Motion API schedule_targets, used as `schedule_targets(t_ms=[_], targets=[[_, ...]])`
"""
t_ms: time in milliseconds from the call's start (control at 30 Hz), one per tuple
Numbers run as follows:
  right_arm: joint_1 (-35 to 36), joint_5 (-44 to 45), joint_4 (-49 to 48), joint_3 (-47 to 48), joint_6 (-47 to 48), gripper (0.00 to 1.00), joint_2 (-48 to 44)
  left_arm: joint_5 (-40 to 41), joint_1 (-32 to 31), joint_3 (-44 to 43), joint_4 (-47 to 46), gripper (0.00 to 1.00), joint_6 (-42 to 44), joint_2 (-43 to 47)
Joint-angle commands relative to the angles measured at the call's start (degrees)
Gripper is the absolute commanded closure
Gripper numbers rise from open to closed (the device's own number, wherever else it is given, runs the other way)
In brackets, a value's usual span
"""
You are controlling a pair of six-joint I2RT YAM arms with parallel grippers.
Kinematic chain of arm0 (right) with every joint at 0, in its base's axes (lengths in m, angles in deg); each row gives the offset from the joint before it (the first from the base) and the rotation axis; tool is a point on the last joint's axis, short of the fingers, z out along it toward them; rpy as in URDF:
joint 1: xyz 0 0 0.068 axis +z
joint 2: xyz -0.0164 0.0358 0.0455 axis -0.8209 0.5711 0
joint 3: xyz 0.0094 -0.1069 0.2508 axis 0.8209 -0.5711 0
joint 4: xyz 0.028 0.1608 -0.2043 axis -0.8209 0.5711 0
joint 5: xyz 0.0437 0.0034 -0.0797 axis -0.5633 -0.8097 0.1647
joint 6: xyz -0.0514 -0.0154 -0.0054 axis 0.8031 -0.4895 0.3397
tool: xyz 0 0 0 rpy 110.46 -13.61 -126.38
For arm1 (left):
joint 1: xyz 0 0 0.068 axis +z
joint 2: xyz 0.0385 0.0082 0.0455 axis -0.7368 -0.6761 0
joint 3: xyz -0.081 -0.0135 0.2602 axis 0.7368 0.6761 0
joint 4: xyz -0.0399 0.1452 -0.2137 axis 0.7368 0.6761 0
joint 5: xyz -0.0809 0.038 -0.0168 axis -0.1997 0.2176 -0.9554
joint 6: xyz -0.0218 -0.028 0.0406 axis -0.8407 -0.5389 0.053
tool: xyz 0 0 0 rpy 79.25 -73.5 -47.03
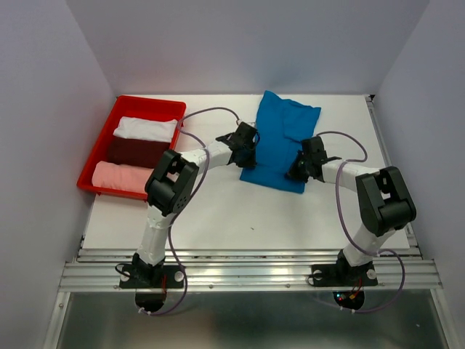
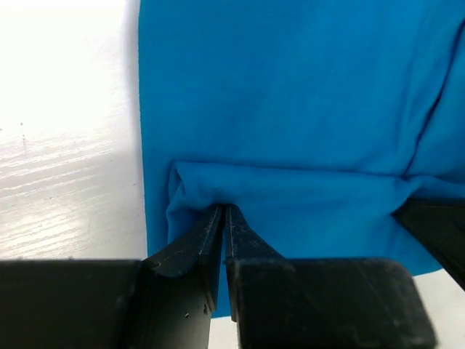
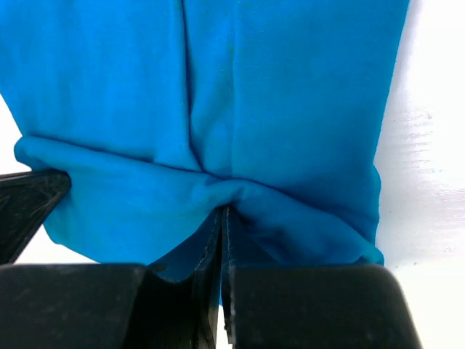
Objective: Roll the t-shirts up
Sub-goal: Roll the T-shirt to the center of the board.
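The bright blue t-shirt (image 1: 280,138) lies folded into a long strip on the white table, its near end turned up into a first fold. My left gripper (image 1: 245,149) is shut on the left side of that near edge, pinching the blue t-shirt (image 2: 290,109) between its fingers (image 2: 207,233). My right gripper (image 1: 299,169) is shut on the right side of the same edge, and the blue t-shirt (image 3: 240,94) bunches at its fingertips (image 3: 212,236). The opposite gripper's dark tip shows at the edge of each wrist view.
A red tray (image 1: 102,142) at the left holds a white rolled tee (image 1: 145,129), a dark red one (image 1: 138,151) and a pink one (image 1: 121,177). Grey walls close the back and sides. The white table (image 1: 240,218) has a metal rail along its near edge.
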Motion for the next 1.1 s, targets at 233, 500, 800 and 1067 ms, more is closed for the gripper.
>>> schedule_targets(t_ms=[233, 500, 800, 1067], targets=[[1.6, -2.9, -2.6, -7.5, 3.5, 0.94, -5.7, 3.0, -1.2, 15.6, 0.0, 0.82, 0.5, 9.9], [4.9, -2.9, 2.1, -14.3, 1.1, 0.94, -15.9, 3.9, -2.8, 28.9, 1.6, 0.8, -1.0, 22.4], [4.9, 6.6, 13.5, -6.4, 4.8, 0.79, -26.2, 4.6, -3.3, 32.1, 5.6, 0.55, -1.2, 33.6], [4.9, -2.5, 11.8, -13.9, -0.4, 0.57, -30.2, 1.4, -2.9, 37.0, 4.9, 0.27, -3.6, 38.6]])
